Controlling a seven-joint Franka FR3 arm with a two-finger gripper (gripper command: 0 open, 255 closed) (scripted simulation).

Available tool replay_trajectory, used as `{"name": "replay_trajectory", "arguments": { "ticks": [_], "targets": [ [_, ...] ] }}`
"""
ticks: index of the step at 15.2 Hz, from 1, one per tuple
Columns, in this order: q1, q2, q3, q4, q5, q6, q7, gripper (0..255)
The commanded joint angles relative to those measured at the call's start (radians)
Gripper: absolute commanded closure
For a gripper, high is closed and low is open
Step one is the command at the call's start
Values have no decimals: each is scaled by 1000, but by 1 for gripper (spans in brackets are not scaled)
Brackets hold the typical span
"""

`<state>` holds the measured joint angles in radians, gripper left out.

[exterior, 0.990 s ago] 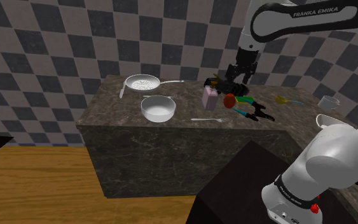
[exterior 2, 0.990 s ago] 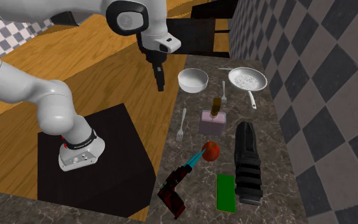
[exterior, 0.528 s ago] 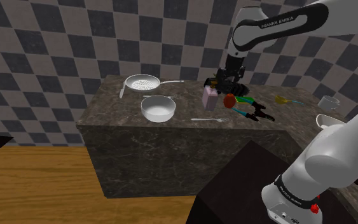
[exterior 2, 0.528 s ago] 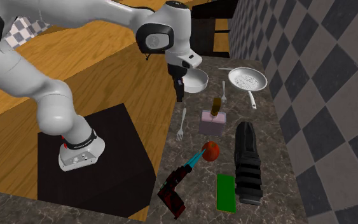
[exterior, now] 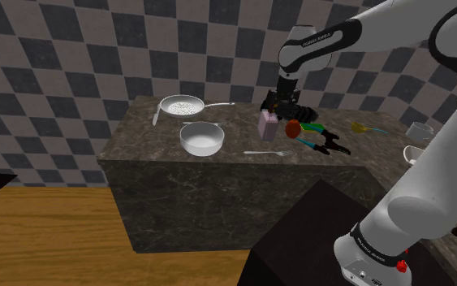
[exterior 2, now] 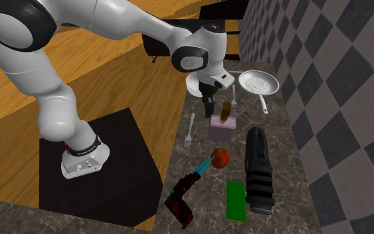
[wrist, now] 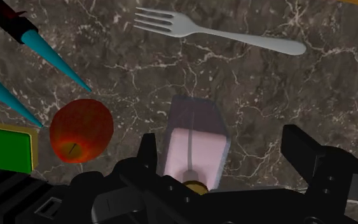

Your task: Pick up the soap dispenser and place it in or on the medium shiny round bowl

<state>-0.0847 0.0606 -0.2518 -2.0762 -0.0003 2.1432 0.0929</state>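
Note:
The soap dispenser (exterior: 268, 124) is a pale pink block with a brown pump, standing upright on the dark marble counter. It is also seen in the second exterior view (exterior 2: 222, 125). My gripper (exterior: 282, 105) hangs just above it (exterior 2: 209, 106), pointing down. In the wrist view the gripper (wrist: 222, 137) is open. The dispenser (wrist: 193, 143) stands between the two fingers, closer to one finger, and neither finger grips it. The white round bowl (exterior: 201, 139) sits further along the counter. In the second exterior view the arm partly hides the bowl (exterior 2: 192, 85).
A perforated pan (exterior: 183, 106) lies behind the bowl. A fork (wrist: 222, 35) and a red apple (wrist: 82, 129) lie close to the dispenser. A black shoe (exterior 2: 258, 169), a green block (exterior 2: 236, 199) and a teal-tipped tool (exterior 2: 185, 193) crowd the counter beyond the apple.
The arm has swung from the counter's edge in over the counter. The gripper now sits above the dispenser. Nothing on the counter has moved.

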Motion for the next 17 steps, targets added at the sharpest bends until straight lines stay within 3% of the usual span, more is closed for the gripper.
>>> {"name": "replay_trajectory", "arguments": {
  "ticks": [1, 10, 17],
  "targets": [
    [-12, 81, -8, 57, 31, 25, -15, 0],
    [-25, 168, -4, 45, 63, 123, -33, 0],
    [-25, 168, -4, 45, 63, 123, -34, 0]
  ]
}}
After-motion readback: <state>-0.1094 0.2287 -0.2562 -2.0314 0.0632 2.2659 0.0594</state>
